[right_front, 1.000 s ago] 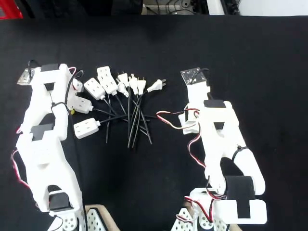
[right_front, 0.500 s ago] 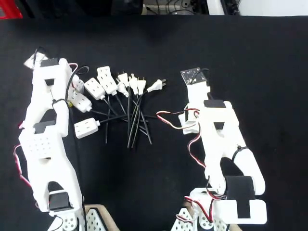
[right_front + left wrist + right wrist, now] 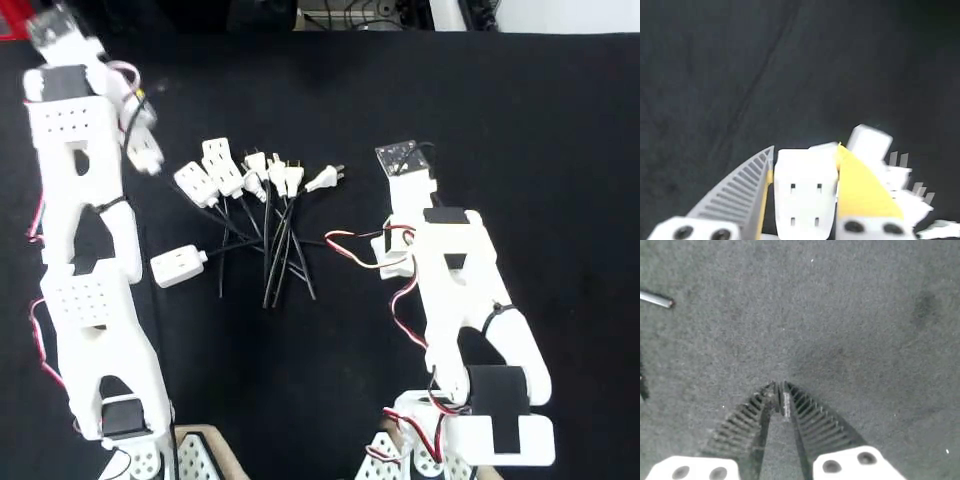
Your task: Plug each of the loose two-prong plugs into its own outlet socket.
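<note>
The outlet socket (image 3: 805,200) sat clamped between the left pincer's (image 3: 805,150) fingers, lengthwise along them, slotted face turned back toward the wrist, its near end cut off. The right pincer (image 3: 780,390) was pressed closed and empty over the black cloth (image 3: 865,315). The loose plugs (image 3: 280,178) lay between the two pincers.

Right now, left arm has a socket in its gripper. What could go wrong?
1. The held socket in the left gripper seems to trail its cord into the tangled cord bundle; pulling farther could drag the other sockets and the plugs.
2. The plugs lie packed side by side; the right gripper, shut now, might knock neighbours when picking one.
</note>
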`<state>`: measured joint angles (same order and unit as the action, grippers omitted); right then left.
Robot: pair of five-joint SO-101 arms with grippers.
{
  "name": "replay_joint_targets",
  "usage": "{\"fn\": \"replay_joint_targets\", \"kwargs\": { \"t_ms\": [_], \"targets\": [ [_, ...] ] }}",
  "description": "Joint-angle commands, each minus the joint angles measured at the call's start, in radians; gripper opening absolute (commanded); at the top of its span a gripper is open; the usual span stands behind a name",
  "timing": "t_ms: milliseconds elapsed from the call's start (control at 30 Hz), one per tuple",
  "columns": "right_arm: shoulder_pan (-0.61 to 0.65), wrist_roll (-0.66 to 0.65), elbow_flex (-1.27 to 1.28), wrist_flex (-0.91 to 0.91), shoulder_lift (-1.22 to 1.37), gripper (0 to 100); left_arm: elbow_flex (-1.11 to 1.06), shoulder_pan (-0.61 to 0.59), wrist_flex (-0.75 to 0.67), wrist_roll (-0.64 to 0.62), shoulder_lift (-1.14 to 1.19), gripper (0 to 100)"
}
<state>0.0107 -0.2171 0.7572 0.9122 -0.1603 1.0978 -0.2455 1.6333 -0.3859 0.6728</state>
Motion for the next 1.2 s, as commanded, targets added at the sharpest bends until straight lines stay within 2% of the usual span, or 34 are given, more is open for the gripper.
{"fn": "replay_joint_targets", "kwargs": {
  "t_ms": [0,133,267,467,833,1167],
  "targets": [
    [-0.009,-0.003,-0.044,0.009,-0.007,1.3,0.381,-0.018,0.120,0.066,-0.021,3],
    [-0.009,-0.003,-0.044,0.009,-0.007,1.3,0.496,-0.016,0.127,0.141,-0.025,3],
    [-0.009,-0.003,-0.044,0.009,-0.007,1.3,0.458,-0.015,0.127,0.247,-0.094,3],
    [-0.008,-0.003,-0.045,0.009,-0.007,1.3,0.199,0.035,0.126,0.408,-0.255,3],
    [-0.005,0.000,-0.044,0.009,-0.007,1.3,-0.424,0.302,0.126,0.749,-0.371,3],
    [-0.034,0.000,-0.047,0.003,-0.007,1.3,-0.776,0.558,0.098,0.773,-0.368,3]
  ]
}}
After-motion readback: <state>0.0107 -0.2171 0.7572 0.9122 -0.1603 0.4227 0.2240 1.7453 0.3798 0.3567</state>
